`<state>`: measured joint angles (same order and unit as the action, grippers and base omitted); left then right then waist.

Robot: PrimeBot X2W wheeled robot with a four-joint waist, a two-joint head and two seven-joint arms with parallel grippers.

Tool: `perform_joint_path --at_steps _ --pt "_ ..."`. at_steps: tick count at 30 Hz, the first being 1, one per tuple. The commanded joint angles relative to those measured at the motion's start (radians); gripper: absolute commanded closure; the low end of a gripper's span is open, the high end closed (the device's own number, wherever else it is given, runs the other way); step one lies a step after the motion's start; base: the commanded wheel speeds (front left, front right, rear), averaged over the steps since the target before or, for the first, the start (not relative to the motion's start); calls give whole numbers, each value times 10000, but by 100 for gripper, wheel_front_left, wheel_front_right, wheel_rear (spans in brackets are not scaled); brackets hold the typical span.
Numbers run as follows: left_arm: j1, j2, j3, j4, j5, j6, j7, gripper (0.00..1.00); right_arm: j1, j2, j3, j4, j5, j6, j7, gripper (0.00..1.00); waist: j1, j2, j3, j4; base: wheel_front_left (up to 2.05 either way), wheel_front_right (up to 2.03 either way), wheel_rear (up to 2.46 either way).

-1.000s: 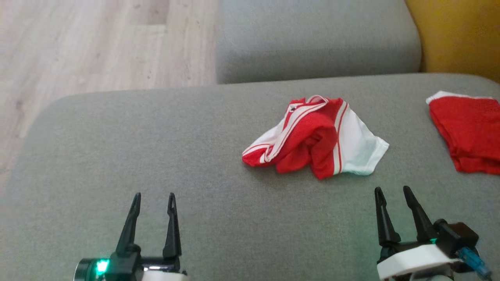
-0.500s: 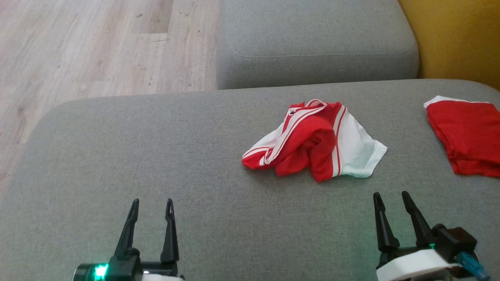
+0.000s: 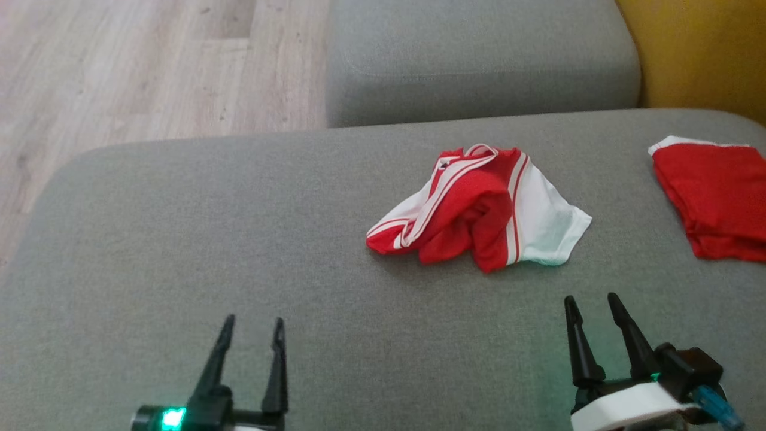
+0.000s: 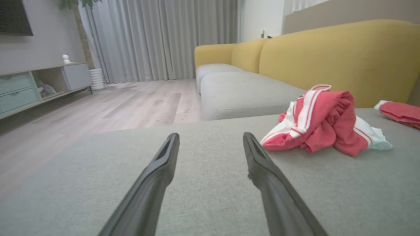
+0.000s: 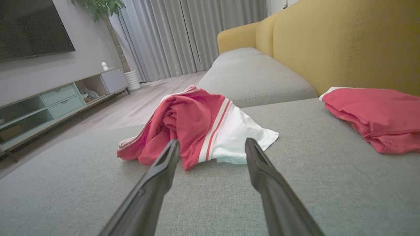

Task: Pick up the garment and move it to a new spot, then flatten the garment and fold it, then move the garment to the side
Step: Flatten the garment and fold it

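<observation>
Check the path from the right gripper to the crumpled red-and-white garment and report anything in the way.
Nothing visible blocks it. Only bare grey sofa cushion lies between the open right gripper and the red-and-white garment. The other red garment lies off to the right, apart from that path.

The left gripper [image 3: 254,319] carried two long, matte black fingers [image 3: 214,368] that tapered to narrow points, each with a slim recess near the tip. They rose from a black base with a round green light [image 3: 173,418] glowing at its nine o'clock side. The right gripper [image 3: 589,297] had the same pair of dark tapered fingers on a black mount above a rounded white wrist collar [image 3: 628,408], and at the collar's two o'clock sat a black boxy housing [image 3: 688,365] with a translucent blue plug [image 3: 715,406] jutting toward four o'clock.
</observation>
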<state>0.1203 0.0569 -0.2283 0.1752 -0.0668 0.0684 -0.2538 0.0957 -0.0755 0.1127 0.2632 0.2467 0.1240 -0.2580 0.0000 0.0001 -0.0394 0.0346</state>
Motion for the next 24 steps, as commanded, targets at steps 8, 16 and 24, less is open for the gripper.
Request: perform_joint_path --at_steps 8,16,24 --pt "-2391 -65 -561 1415 416 -675 -80 0 -783 -405 528 -421 -22 67 -38 0 0 -1 1127 -652 0 0 0" --pt "-5268 8 -1246 3922 963 -1265 -80 0 -1770 -454 797 -599 22 67 -38 0 0 -1 2763 -1688 0 0 0" --pt "-6574 285 -1603 5031 1086 -1484 -80 0 -2209 -308 805 -549 148 67 -38 0 0 -1 3438 -2450 0 0 0"
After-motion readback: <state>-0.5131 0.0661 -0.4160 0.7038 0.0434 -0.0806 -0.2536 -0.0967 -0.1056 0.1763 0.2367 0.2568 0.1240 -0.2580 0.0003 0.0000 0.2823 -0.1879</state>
